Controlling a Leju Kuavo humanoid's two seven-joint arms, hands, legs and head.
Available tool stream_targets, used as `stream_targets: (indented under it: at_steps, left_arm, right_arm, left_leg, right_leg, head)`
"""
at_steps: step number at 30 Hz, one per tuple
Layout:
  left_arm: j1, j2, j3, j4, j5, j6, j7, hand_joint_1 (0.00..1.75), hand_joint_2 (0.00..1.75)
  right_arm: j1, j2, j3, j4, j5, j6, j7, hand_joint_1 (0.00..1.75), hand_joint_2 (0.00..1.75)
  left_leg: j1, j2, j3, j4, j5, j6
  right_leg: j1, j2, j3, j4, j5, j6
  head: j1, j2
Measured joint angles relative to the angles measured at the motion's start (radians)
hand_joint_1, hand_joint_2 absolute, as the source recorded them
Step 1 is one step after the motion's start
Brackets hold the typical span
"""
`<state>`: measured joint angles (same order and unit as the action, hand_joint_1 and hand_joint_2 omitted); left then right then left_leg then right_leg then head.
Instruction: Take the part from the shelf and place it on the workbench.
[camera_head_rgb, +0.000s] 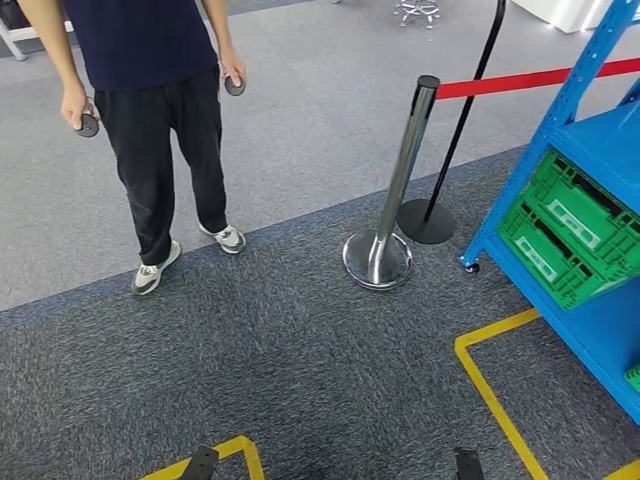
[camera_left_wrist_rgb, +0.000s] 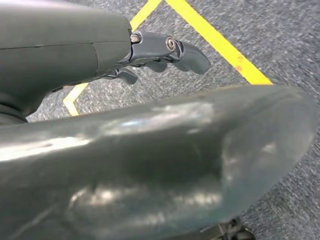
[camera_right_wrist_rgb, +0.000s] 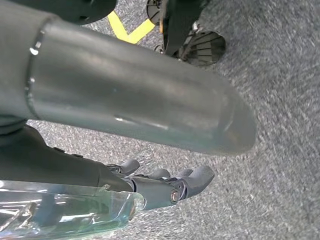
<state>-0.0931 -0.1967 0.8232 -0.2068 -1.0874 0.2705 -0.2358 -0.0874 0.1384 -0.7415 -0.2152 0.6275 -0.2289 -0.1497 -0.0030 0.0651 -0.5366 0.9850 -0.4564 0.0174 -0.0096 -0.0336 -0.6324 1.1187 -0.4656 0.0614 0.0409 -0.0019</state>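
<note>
The blue shelf stands at the right side of the grey carpet, and it is the thing to steer by here. Two green crates sit on its lower level, tilted as seen from the head view; whether the part lies in them I cannot tell.

Both arms hang down, well short of the shelf. In the left wrist view the left hand hangs over the carpet with its dark fingers lightly bent and apart, nothing in them. In the right wrist view the right hand is the same: fingers loosely curved, spread, holding nothing, carpet beneath.

Just beside the shelf's near foot, on the side away from the crates, a chrome stanchion stands on its round base, with a black post close behind it and a red belt running back toward the shelf. Yellow floor tape marks a corner in front of the shelf.

Well beyond the stanchion from the shelf stands a person in dark clothes, a round black controller in each hand.
</note>
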Motion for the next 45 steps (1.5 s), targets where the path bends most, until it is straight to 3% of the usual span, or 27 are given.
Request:
stream_targets:
  at_steps: [2, 4, 6, 7, 9, 11, 12, 13, 15, 16, 18, 19, 20, 22, 24, 26, 27, 28, 31, 33, 36, 37, 38, 41, 42, 43, 45]
  left_arm:
    - [0.0, 0.0, 0.0, 0.0, 0.0, 0.0, 0.0, 0.0, 0.0]
    - [0.0, 0.0, 0.0, 0.0, 0.0, 0.0, 0.0, 0.0, 0.0]
    - [0.0, -0.001, -0.001, 0.0, 0.0, 0.0, 0.001, 0.0, 0.0]
    - [0.001, -0.001, -0.001, 0.0, 0.0, 0.0, 0.001, 0.0, 0.0]
    - [0.005, -0.001, -0.001, 0.0, 0.0, 0.001, 0.002, 0.0, 0.0]
    - [0.01, -0.001, -0.001, 0.0, 0.0, 0.002, 0.002, 0.0, 0.0]
    - [0.012, -0.001, -0.001, 0.0, 0.0, 0.002, 0.003, 0.0, 0.0]
    - [0.013, -0.001, -0.001, 0.0, 0.001, 0.003, 0.003, 0.0, 0.0]
    - [0.013, 0.0, -0.001, 0.0, 0.001, 0.003, 0.003, 0.0, 0.0]
    - [0.012, 0.0, -0.001, 0.0, 0.001, 0.003, 0.003, 0.0, 0.0]
    - [0.012, 0.0, -0.001, 0.0, 0.002, 0.004, 0.003, 0.0, 0.0]
    - [0.011, 0.0, -0.001, 0.0, 0.002, 0.004, 0.003, 0.0, 0.0]
    - [0.011, -0.001, -0.001, 0.0, 0.002, 0.004, 0.003, 0.0, 0.0]
    - [0.012, -0.002, -0.001, 0.0, 0.001, 0.004, 0.003, 0.0, 0.0]
    - [0.016, -0.003, -0.001, 0.0, 0.001, 0.003, 0.003, 0.0, 0.0]
    - [0.02, -0.003, -0.001, 0.0, 0.0, 0.003, 0.004, 0.0, 0.0]
    - [0.02, -0.004, -0.001, 0.0, 0.0, 0.003, 0.004, 0.0, 0.0]
    - [0.02, -0.005, -0.001, 0.0, 0.0, 0.003, 0.004, 0.0, 0.0]
    - [0.02, -0.006, -0.001, 0.0, -0.001, 0.003, 0.004, 0.0, 0.0]
    - [0.02, -0.006, -0.001, 0.0, -0.001, 0.003, 0.004, 0.0, 0.0]
    - [0.02, -0.006, -0.001, 0.0, -0.001, 0.003, 0.004, 0.0, 0.0]
    - [0.019, -0.006, -0.001, 0.0, -0.001, 0.003, 0.004, 0.0, 0.0]
    - [0.019, -0.007, -0.001, 0.0, -0.001, 0.003, 0.004, 0.0, 0.0]
    - [0.02, -0.007, -0.001, 0.0, -0.001, 0.003, 0.005, 0.0, 0.0]
    - [0.02, -0.007, -0.001, 0.0, -0.001, 0.003, 0.005, 0.0, 0.0]
    - [0.02, -0.007, -0.001, 0.0, -0.001, 0.003, 0.005, 0.0, 0.0]
    - [0.02, -0.007, -0.001, 0.0, -0.001, 0.003, 0.005, 0.0, 0.0]
  right_arm:
    - [-0.003, 0.001, 0.0, 0.0, 0.002, 0.0, 0.001, 0.0, 0.0]
    - [-0.001, 0.001, 0.0, 0.0, 0.002, 0.0, 0.002, 0.0, 0.0]
    - [0.003, 0.001, 0.0, 0.0, -0.003, 0.0, 0.002, 0.0, 0.0]
    - [0.003, 0.001, 0.0, 0.0, -0.006, 0.0, 0.002, 0.0, 0.0]
    - [0.002, 0.001, -0.001, 0.0, -0.011, 0.0, 0.001, 0.0, 0.0]
    - [0.005, 0.001, -0.001, 0.0, -0.009, 0.0, 0.001, 0.0, 0.0]
    - [0.008, 0.001, -0.001, 0.0, -0.007, 0.0, 0.002, 0.0, 0.0]
    - [0.011, 0.001, -0.001, 0.0, -0.005, 0.0, 0.003, 0.0, 0.0]
    - [0.012, 0.002, -0.001, 0.0, -0.004, 0.0, 0.004, 0.0, 0.0]
    - [0.012, 0.002, -0.001, 0.0, -0.004, 0.0, 0.004, 0.0, 0.0]
    - [0.014, 0.003, -0.001, 0.0, -0.004, 0.0, 0.004, 0.0, 0.0]
    - [0.017, 0.003, -0.001, 0.0, -0.004, 0.0, 0.004, 0.0, 0.0]
    - [0.021, 0.003, -0.001, 0.001, -0.004, 0.0, 0.004, 0.0, 0.0]
    - [0.022, 0.003, -0.001, 0.001, -0.003, 0.0, 0.005, 0.0, 0.0]
    - [0.019, 0.003, -0.001, 0.001, -0.003, 0.0, 0.004, 0.0, 0.0]
    - [0.02, 0.003, -0.001, 0.002, -0.003, 0.0, 0.004, 0.0, 0.0]
    - [0.022, 0.003, -0.001, 0.002, -0.003, 0.0, 0.004, 0.0, 0.0]
    - [0.023, 0.003, -0.001, 0.002, -0.003, 0.0, 0.004, 0.0, 0.0]
    - [0.019, 0.003, -0.001, 0.003, -0.003, 0.0, 0.004, 0.0, 0.0]
    - [0.017, 0.003, -0.001, 0.003, -0.003, 0.0, 0.004, 0.0, 0.0]
    - [0.016, 0.003, -0.001, 0.003, -0.003, 0.0, 0.004, 0.0, 0.0]
    - [0.018, 0.003, -0.001, 0.003, -0.003, 0.0, 0.004, 0.0, 0.0]
    - [0.018, 0.003, -0.001, 0.003, -0.003, 0.0, 0.004, 0.0, 0.0]
    - [0.02, 0.003, -0.001, 0.003, -0.003, 0.0, 0.003, 0.0, 0.0]
    - [0.021, 0.003, -0.001, 0.003, -0.003, 0.0, 0.003, 0.0, 0.0]
    - [0.021, 0.003, -0.001, 0.003, -0.003, 0.0, 0.003, 0.0, 0.0]
    - [0.02, 0.003, -0.001, 0.003, -0.003, 0.0, 0.003, 0.0, 0.0]
  left_leg:
    - [-0.006, 0.015, 0.003, 0.004, -0.005, -0.011]
    - [-0.008, 0.03, 0.005, 0.005, -0.007, -0.019]
    - [-0.005, 0.016, 0.0, 0.024, -0.025, -0.028]
    - [-0.002, -0.003, -0.016, 0.06, -0.05, -0.034]
    - [0.0, -0.042, -0.077, 0.188, -0.115, -0.039]
    - [0.001, -0.053, -0.131, 0.287, -0.142, -0.038]
    - [0.001, -0.056, -0.133, 0.285, -0.126, -0.035]
    - [0.001, -0.061, -0.118, 0.246, -0.094, -0.032]
    - [0.002, -0.102, -0.056, 0.113, -0.025, -0.023]
    - [0.003, -0.123, -0.032, 0.059, -0.007, -0.022]
    - [0.002, -0.143, -0.012, 0.011, 0.0, -0.019]
    - [0.003, -0.133, -0.012, 0.008, 0.002, -0.017]
    - [0.003, -0.123, -0.011, 0.003, 0.005, -0.012]
    - [0.005, -0.099, -0.009, -0.006, 0.012, -0.002]
    - [0.003, -0.072, -0.008, -0.007, 0.012, 0.003]
    - [0.002, -0.045, -0.008, -0.006, 0.01, 0.005]
    - [0.002, -0.033, -0.007, -0.005, 0.009, 0.005]
    - [0.002, -0.022, -0.006, -0.005, 0.008, 0.003]
    - [-0.004, 0.003, 0.002, -0.001, -0.001, -0.01]
    - [-0.008, 0.008, 0.002, 0.003, -0.004, -0.015]
    - [-0.008, 0.009, 0.002, 0.003, -0.004, -0.016]
    - [-0.008, 0.014, 0.003, 0.001, -0.003, -0.019]
    - [-0.005, 0.0, -0.012, 0.039, -0.028, -0.027]
    - [0.002, -0.053, -0.119, 0.266, -0.131, -0.047]
    - [0.002, -0.055, -0.131, 0.284, -0.124, -0.045]
    - [0.002, -0.06, -0.113, 0.243, -0.091, -0.042]
    - [0.005, -0.098, -0.048, 0.103, -0.023, -0.034]
  right_leg:
    - [0.002, -0.02, 0.045, -0.079, 0.019, -0.011]
    - [0.004, -0.004, 0.044, -0.085, 0.019, -0.027]
    - [0.002, 0.015, 0.042, -0.086, 0.023, -0.04]
    - [0.0, 0.025, 0.041, -0.087, 0.025, -0.046]
    - [-0.001, 0.047, 0.036, -0.087, 0.028, -0.054]
    - [0.0, 0.071, 0.032, -0.087, 0.03, -0.056]
    - [0.0, 0.084, 0.032, -0.087, 0.031, -0.056]
    - [0.0, 0.096, 0.032, -0.087, 0.032, -0.055]
    - [0.0, 0.12, 0.03, -0.085, 0.034, -0.049]
    - [-0.001, 0.131, 0.027, -0.084, 0.036, -0.045]
    - [-0.003, 0.151, 0.02, -0.087, 0.041, -0.033]
    - [-0.005, 0.16, 0.015, -0.091, 0.044, -0.026]
    - [-0.006, 0.153, 0.01, -0.088, 0.043, -0.021]
    - [-0.002, 0.106, -0.018, -0.037, 0.011, -0.014]
    - [0.0, 0.057, -0.071, 0.088, -0.056, -0.01]
    - [-0.001, 0.043, -0.109, 0.182, -0.089, -0.005]
    - [-0.002, 0.039, -0.1, 0.174, -0.077, -0.002]
    - [-0.002, 0.032, -0.072, 0.126, -0.05, -0.001]
    - [0.0, -0.016, 0.037, -0.063, 0.012, -0.006]
    - [0.002, -0.022, 0.055, -0.091, 0.015, -0.015]
    - [0.001, -0.019, 0.054, -0.091, 0.016, -0.017]
    - [0.002, -0.013, 0.052, -0.091, 0.017, -0.022]
    - [0.002, 0.002, 0.049, -0.091, 0.019, -0.032]
    - [-0.002, 0.065, 0.038, -0.094, 0.029, -0.059]
    - [-0.002, 0.08, 0.038, -0.094, 0.03, -0.058]
    - [-0.002, 0.093, 0.038, -0.094, 0.031, -0.056]
    - [-0.002, 0.117, 0.036, -0.091, 0.034, -0.05]
  head:
    - [-0.003, 0.0]
    - [-0.007, 0.0]
    - [-0.008, 0.0]
    - [-0.009, 0.0]
    - [-0.012, 0.0]
    - [-0.011, 0.0]
    - [-0.011, 0.0]
    - [-0.011, 0.0]
    - [-0.011, 0.0]
    - [-0.011, 0.0]
    - [-0.011, 0.0]
    - [-0.01, 0.0]
    - [-0.01, 0.0]
    - [-0.006, 0.0]
    - [-0.003, 0.0]
    - [-0.003, 0.0]
    - [-0.002, 0.0]
    - [-0.002, 0.0]
    - [-0.003, 0.0]
    - [-0.004, 0.0]
    - [-0.005, 0.0]
    - [-0.005, 0.0]
    - [-0.006, 0.0]
    - [-0.01, 0.0]
    - [-0.01, 0.0]
    - [-0.01, 0.0]
    - [-0.01, 0.0]
